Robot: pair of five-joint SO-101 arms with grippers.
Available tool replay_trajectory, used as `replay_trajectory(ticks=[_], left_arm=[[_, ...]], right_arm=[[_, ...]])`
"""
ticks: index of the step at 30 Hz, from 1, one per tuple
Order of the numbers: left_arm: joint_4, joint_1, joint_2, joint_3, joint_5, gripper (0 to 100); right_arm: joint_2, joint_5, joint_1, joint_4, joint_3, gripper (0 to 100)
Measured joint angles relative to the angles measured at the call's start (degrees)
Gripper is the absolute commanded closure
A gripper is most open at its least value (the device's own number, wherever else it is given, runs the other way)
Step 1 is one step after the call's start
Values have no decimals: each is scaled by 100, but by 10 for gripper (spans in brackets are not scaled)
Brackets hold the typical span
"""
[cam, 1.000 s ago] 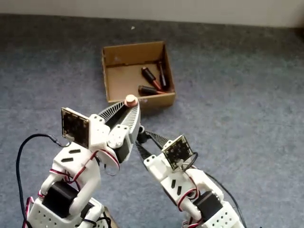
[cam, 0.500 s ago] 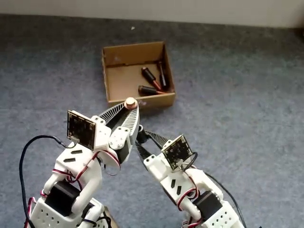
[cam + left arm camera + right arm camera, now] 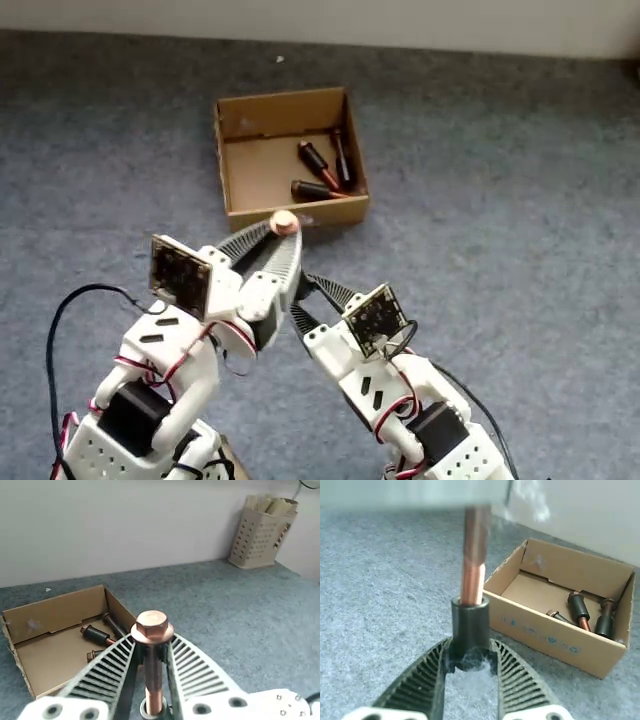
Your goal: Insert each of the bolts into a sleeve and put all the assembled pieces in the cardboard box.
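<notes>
My left gripper (image 3: 151,652) is shut on a copper bolt (image 3: 152,660), held upright with its hex head (image 3: 284,222) on top. The bolt's lower end (image 3: 472,575) sits inside the mouth of a black sleeve (image 3: 469,629), which my right gripper (image 3: 470,655) is shut on well above the carpet. Both grippers meet just in front of the cardboard box (image 3: 232,160). Inside the box lie three assembled bolt-and-sleeve pieces (image 3: 322,170).
Grey carpet (image 3: 520,200) covers the floor around the box. A pale perforated basket (image 3: 260,532) stands against the wall, far off in the left wrist view. A black cable (image 3: 60,310) loops beside the left arm's base.
The left gripper has lowered the bolt and shifted it slightly right, so its tip now enters the sleeve. The right arm has stayed in place.
</notes>
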Motion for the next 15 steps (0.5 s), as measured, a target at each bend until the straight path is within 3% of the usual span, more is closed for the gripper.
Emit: replay_trajectory(ticks=[9,13,15], left_arm=[[-9,220,44,211,-35,983],[-9,79,26,281,0,836],[26,-97,9,281,0,813]], right_arm=[[-9,-9,62,-18,0,995],[-9,-9,149,-18,0,995],[-18,-9,281,-18,0,995]])
